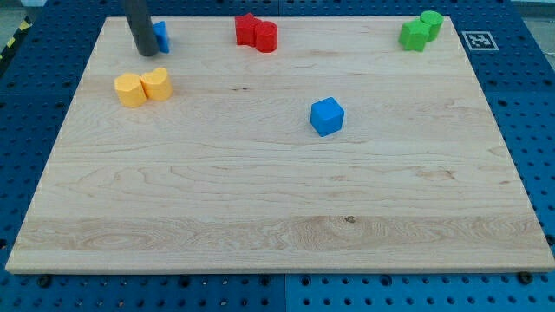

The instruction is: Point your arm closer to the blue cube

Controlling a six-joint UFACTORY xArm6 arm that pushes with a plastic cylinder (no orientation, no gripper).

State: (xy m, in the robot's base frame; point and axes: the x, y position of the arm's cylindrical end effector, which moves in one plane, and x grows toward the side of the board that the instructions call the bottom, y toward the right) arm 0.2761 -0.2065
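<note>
Pale wood, the board [260,199] fills most of the view, and the blocks sit on it in loose clusters, mostly along the view's top edge. The blue cube [327,116] is the exception: it stands alone near the middle, slightly toward the view's right, with bare wood all around it. That isolation suits my task, since I judge I can approach it from almost any side without nudging anything else.

The other blocks come in pairs. 2 yellow blocks [143,87] touch each other at the view's left, 2 red blocks [257,33] huddle at the top centre, one of them star-like, and 2 green blocks [421,30] sit in the top right corner. A second blue block [160,35] peeks out at the top left, half hidden behind my rod, so I cannot make out its shape.

My rod comes down nearly upright from the view's top, and my tip [146,54] rests just beside that hidden blue block, above the yellow pair and well apart from the blue cube. I carry no jaws, only this plain rod, so there is nothing to spread or pinch. To reach the cube I judge I must slide toward the view's right and bottom, passing between the yellow and red pairs.
</note>
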